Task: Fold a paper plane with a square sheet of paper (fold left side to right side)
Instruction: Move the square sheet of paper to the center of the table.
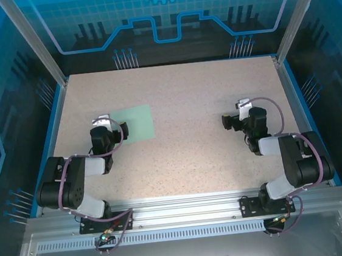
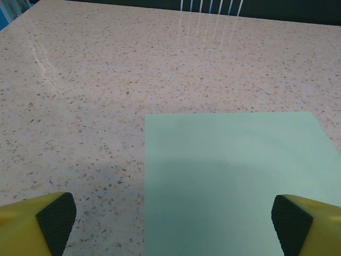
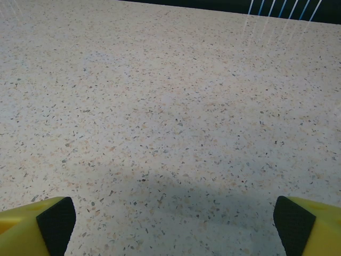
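Item 1. Ribbed silver aluminium rail (image 1: 185, 209) along the near edge of the bench, carrying the bases of both black-and-white arms, left and right well apart.

Item 2. Left gripper (image 1: 112, 124) (image 2: 170, 218), with yellow fingers and black pads (image 2: 56, 218). The jaws stood spread wide and nothing was clasped between them. It was positioned over the near-left part of the sheet listed at item 4. It was not in contact with the sheet.

Item 3. Right gripper (image 1: 235, 112) (image 3: 170, 218), of matching yellow-and-black build. The jaws were likewise wide apart and unloaded, above bare tabletop on the right half of the bench, well apart from the sheet.

Item 4. Square sheet of thin pale mint-green paper (image 1: 136, 123) (image 2: 234, 176), plain and unmarked. It lay flat on the left half of the table with no crease seen. In the left wrist view its left edge ran up between the two fingers, nearer the middle than the left pad, and the right pad sat over the paper. The arm's shadow fell across the sheet's near portion.

Item 5. Beige speckled stone-pattern tabletop (image 1: 192, 156) (image 2: 80, 80) (image 3: 160, 106), rectangular with a blue border, glossy enough to reflect light streaks at its far side.

Item 6. Dark back panel with a blue line pattern (image 1: 160, 25), beyond the table's far edge, flanked by two slanted silver posts.
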You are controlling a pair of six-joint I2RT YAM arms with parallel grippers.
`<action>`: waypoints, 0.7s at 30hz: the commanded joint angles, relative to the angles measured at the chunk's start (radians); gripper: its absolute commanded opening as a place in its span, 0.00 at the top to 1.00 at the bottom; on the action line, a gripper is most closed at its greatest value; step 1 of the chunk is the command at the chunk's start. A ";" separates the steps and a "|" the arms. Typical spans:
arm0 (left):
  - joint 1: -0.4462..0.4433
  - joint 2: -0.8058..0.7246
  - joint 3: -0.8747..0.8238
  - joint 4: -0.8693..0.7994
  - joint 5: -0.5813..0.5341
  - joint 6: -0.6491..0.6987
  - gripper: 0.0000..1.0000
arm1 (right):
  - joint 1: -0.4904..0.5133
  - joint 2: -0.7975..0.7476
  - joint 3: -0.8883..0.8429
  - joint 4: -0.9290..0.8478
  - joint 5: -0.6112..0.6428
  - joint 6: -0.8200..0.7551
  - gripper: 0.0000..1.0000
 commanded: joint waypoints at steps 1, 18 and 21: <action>0.008 -0.003 0.022 0.002 0.034 0.027 0.01 | 0.007 0.006 0.023 0.026 0.011 -0.013 0.00; 0.015 -0.010 0.028 -0.011 0.043 0.023 0.01 | 0.003 0.007 0.023 0.025 0.002 -0.009 0.00; 0.015 -0.076 0.092 -0.176 0.033 0.016 0.01 | -0.009 0.005 0.021 0.028 -0.020 -0.003 0.01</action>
